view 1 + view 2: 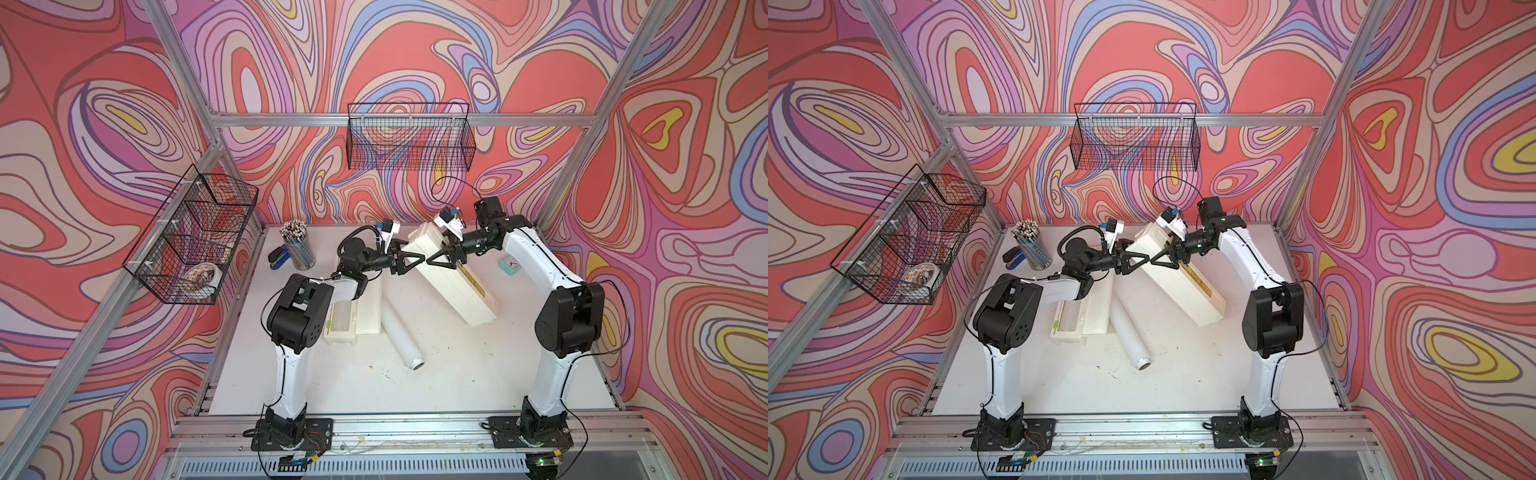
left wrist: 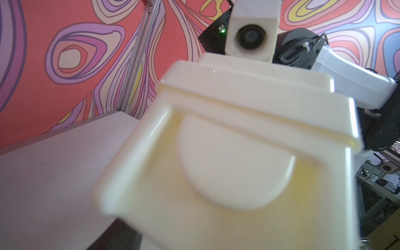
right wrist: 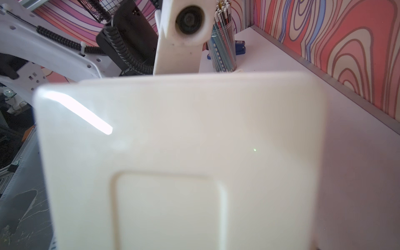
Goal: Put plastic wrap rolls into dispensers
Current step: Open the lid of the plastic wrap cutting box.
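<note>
A closed cream dispenser [image 1: 465,291] [image 1: 1196,299] lies askew at mid-right, its yellow label strip [image 1: 471,278] facing right and its far end raised off the table. My right gripper [image 1: 440,259] grips that far part, and the box face [image 3: 173,140] fills the right wrist view. My left gripper [image 1: 411,261] meets it from the left. The box end [image 2: 238,151] blocks its jaws, so their width is hidden. A second dispenser [image 1: 368,311] lies open under my left arm. One plastic wrap roll [image 1: 401,332] [image 1: 1129,332] lies loose between the two boxes.
A cup of pencils [image 1: 297,245] and a blue stapler [image 1: 280,255] stand at the back left. A small teal clock [image 1: 509,264] sits beside my right arm. Wire baskets hang on the left wall [image 1: 191,237] and the back wall [image 1: 411,137].
</note>
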